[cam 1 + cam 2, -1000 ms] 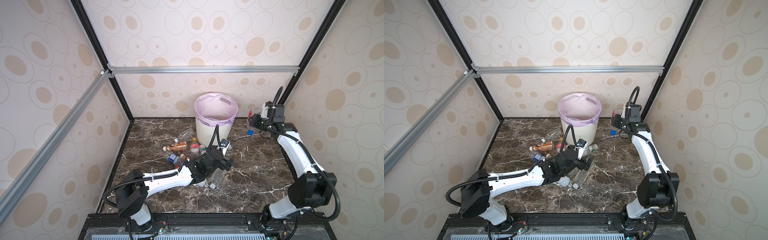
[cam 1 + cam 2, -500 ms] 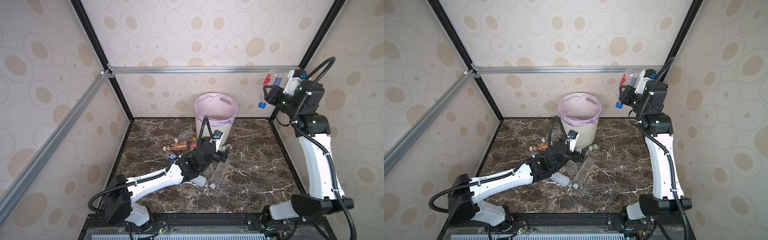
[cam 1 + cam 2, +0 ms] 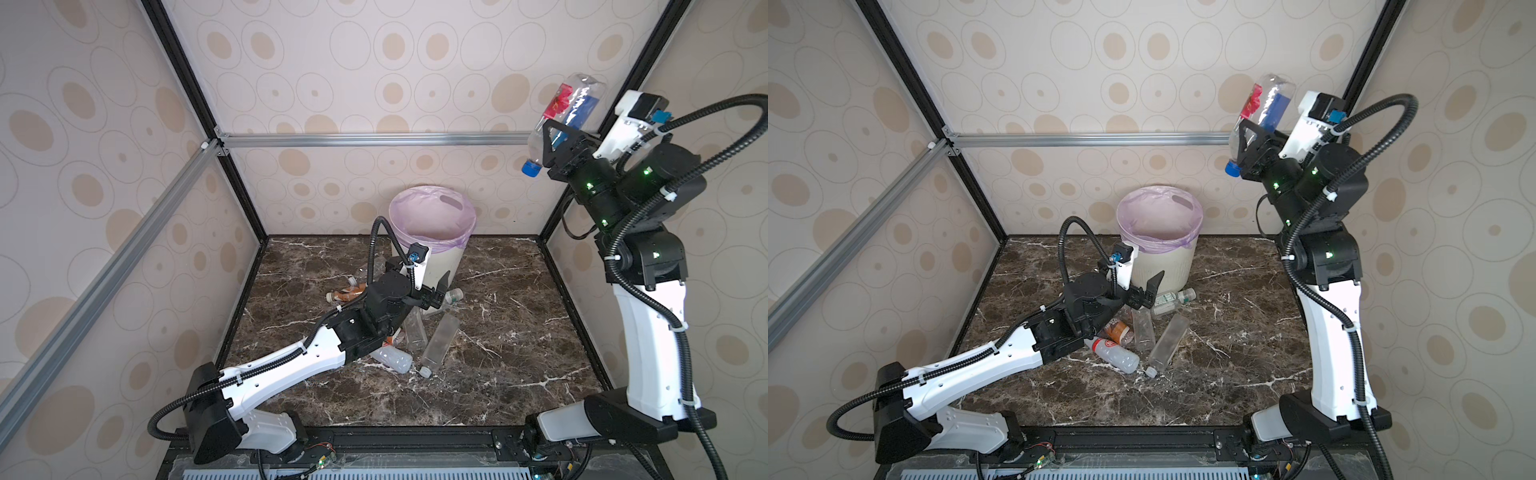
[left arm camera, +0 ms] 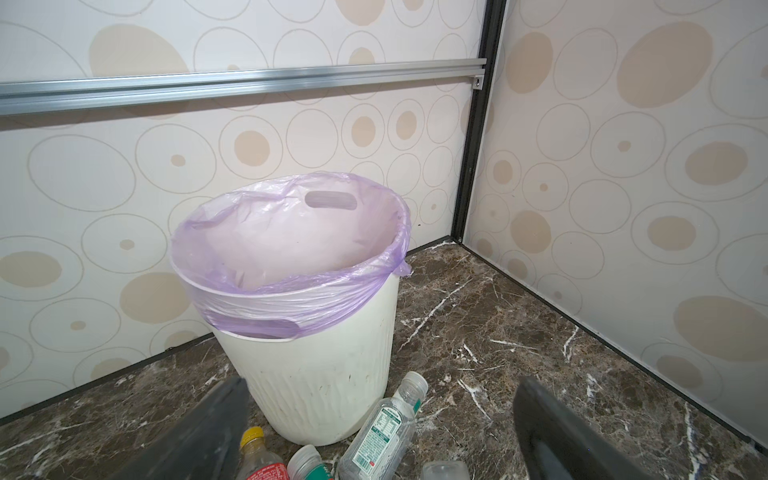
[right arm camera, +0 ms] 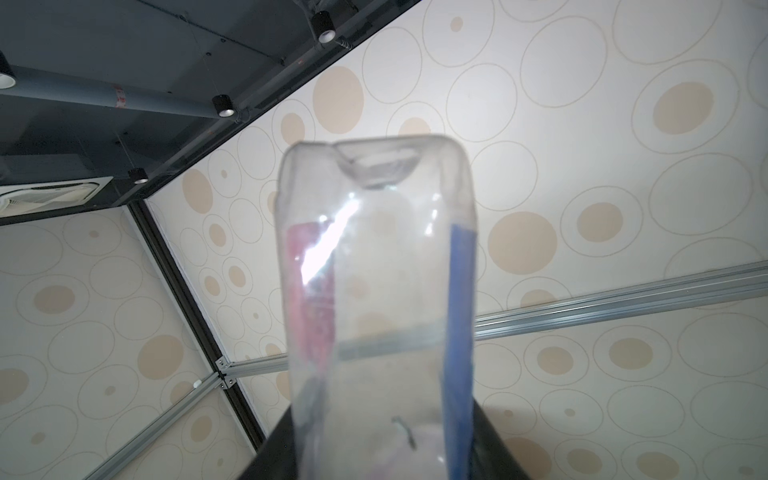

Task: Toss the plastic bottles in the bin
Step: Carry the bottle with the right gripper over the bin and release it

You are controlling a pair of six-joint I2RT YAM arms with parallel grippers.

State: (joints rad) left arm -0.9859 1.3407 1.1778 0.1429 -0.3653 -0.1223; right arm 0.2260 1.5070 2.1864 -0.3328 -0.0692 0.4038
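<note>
The bin (image 3: 432, 216) (image 3: 1158, 220) (image 4: 316, 374), off-white and ribbed with a lilac liner, stands at the back of the marble floor. High at the right, my right gripper (image 3: 557, 145) (image 3: 1254, 141) (image 5: 378, 457) is shut on a clear bottle (image 3: 561, 120) (image 3: 1262, 108) (image 5: 378, 291) with a red and blue label, blue cap pointing down. My left gripper (image 3: 436, 293) (image 3: 1148, 291) (image 4: 382, 399) is open and empty, raised in front of the bin. Beneath it lies a clear green-labelled bottle (image 4: 382, 436) (image 3: 1169, 298), with a yellow-capped bottle (image 4: 257, 457) beside it.
More bottles lie in front of the bin: two long clear ones (image 3: 440, 340) (image 3: 1144, 328), a red-white labelled one (image 3: 1113, 351) and a brown-orange one (image 3: 347, 294). Patterned walls, black corner posts and an aluminium rail (image 3: 374, 139) close the cell in.
My right arm has risen from beside the bin to high at the right, carrying the bottle. My left gripper has risen in front of the bin, still open.
</note>
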